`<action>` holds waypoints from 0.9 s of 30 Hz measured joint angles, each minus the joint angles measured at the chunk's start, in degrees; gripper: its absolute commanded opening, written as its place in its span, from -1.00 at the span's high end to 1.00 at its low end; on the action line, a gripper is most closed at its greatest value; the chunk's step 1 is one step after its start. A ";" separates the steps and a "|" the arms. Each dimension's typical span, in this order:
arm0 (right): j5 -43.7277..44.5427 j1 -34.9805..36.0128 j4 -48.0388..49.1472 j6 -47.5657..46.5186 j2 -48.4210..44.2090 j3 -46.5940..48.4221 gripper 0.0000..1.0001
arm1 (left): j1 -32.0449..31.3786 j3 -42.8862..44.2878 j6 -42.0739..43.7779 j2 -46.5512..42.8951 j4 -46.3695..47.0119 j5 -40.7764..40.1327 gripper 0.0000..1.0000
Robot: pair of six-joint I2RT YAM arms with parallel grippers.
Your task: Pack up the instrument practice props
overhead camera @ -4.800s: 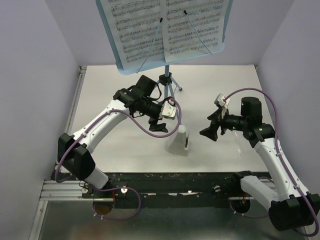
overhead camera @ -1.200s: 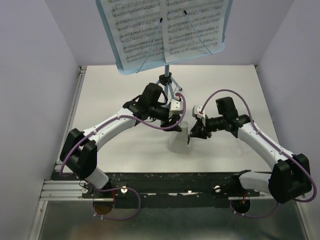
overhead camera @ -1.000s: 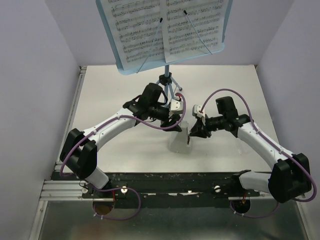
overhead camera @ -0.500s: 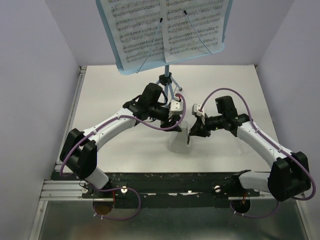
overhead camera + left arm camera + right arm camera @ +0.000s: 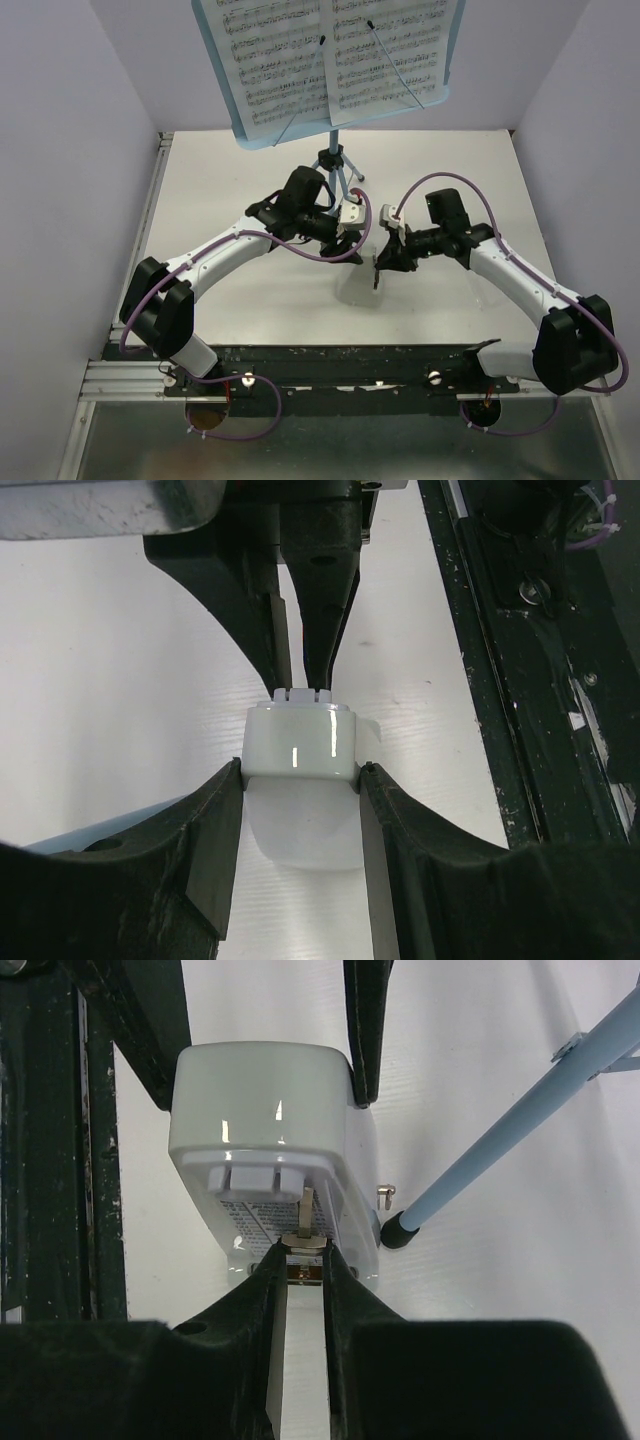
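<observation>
The light-blue music stand (image 5: pixel 243 125) stands at the back on its tripod (image 5: pixel 333 160), with two sheet-music pages (image 5: pixel 275 60) (image 5: pixel 390 45) held by thin wire holders (image 5: pixel 305 85). In front of it stands a white tapered box (image 5: pixel 355 285). My left gripper (image 5: pixel 352 250) is shut across the box's top (image 5: pixel 300 742), one finger on each side. My right gripper (image 5: pixel 381 268) is at the box's face (image 5: pixel 262 1100), its fingertips pinched on a small metal weight (image 5: pixel 303 1243) on a thin rod. One stand leg (image 5: pixel 500 1140) ends in a black foot (image 5: pixel 397 1230) beside the box.
Grey walls close in the table on three sides. A black rail (image 5: pixel 330 365) runs along the near edge, and a metal strip (image 5: pixel 155 200) along the left edge. A tiny metal piece (image 5: pixel 385 1197) sticks out of the box's side by the stand's foot.
My right gripper has edged left onto the box's face and its fingers have narrowed around the metal weight. The left arm has moved down and its gripper has closed on the box; the box has not moved.
</observation>
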 measured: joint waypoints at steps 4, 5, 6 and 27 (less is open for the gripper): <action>0.61 0.61 0.02 0.24 0.07 0.22 0.73 | 0.00 0.04 0.11 0.00 -0.17 0.11 1.00; 0.79 0.81 0.02 0.24 0.07 0.31 0.73 | 0.00 0.09 0.13 0.00 -0.28 0.13 1.00; 1.01 0.98 0.00 0.22 0.07 0.39 0.73 | 0.00 0.11 0.13 0.00 -0.37 0.15 1.00; 2.71 2.84 -4.74 -9.29 -2.45 0.92 0.34 | 0.09 -0.28 -1.18 0.00 0.79 -0.17 1.00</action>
